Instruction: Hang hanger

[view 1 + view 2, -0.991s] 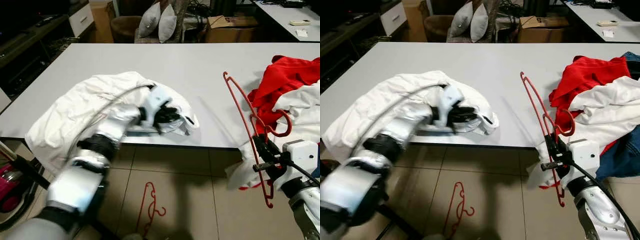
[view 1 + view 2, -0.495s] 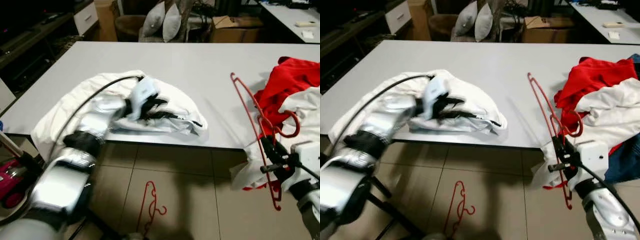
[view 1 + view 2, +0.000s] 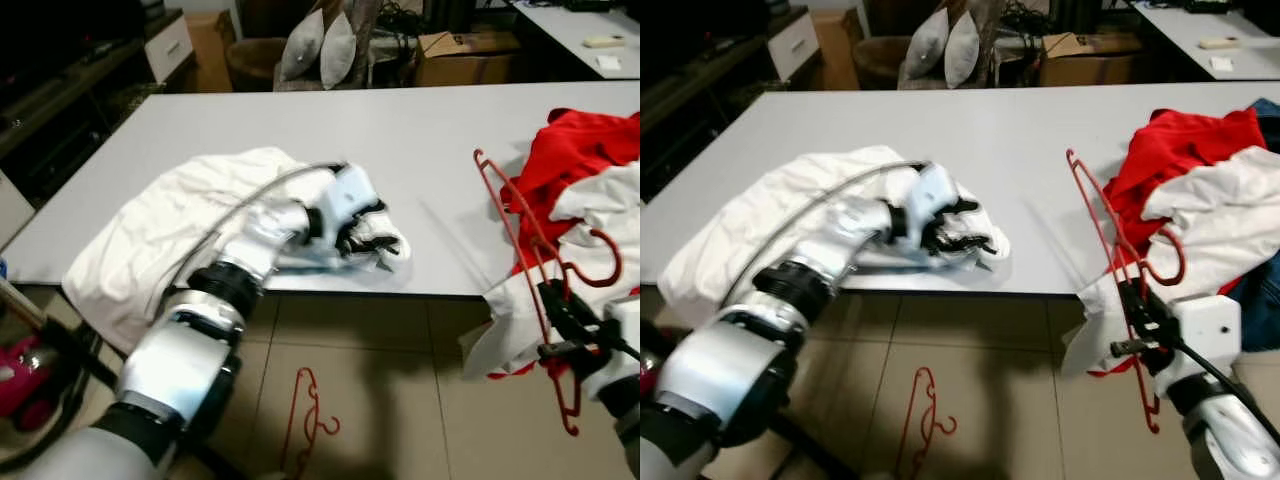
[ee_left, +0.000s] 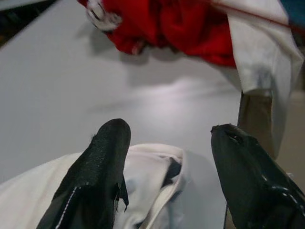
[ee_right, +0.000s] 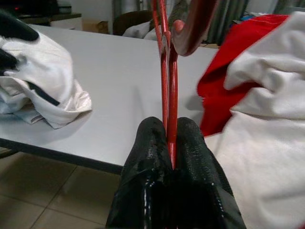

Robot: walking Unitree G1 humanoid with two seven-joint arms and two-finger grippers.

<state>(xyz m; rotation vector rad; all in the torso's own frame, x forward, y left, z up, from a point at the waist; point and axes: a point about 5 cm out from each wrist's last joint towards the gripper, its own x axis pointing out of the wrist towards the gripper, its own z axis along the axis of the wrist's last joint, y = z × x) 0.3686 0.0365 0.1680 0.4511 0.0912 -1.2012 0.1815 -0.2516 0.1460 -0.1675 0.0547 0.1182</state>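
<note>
Left tool [image 3: 368,232] now spread wide over white shirt [image 3: 180,215], nearer table [image 3: 420,130] edge

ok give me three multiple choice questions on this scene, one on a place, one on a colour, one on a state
1. Where does the second hanger lie?
A. on the floor under the table edge
B. on the table
C. on the cushions

2. What colour is the hanger in the right gripper?
A. black
B. white
C. red

3. How do the left gripper's jaws stand?
A. shut on the shirt
B. open over the white shirt
C. shut on a hanger

Key: 1 A, the spare hanger lies on the floor tiles. 2 C, the hanger in the right gripper is red. 3 B, the left gripper shows a gap over the white shirt.
</note>
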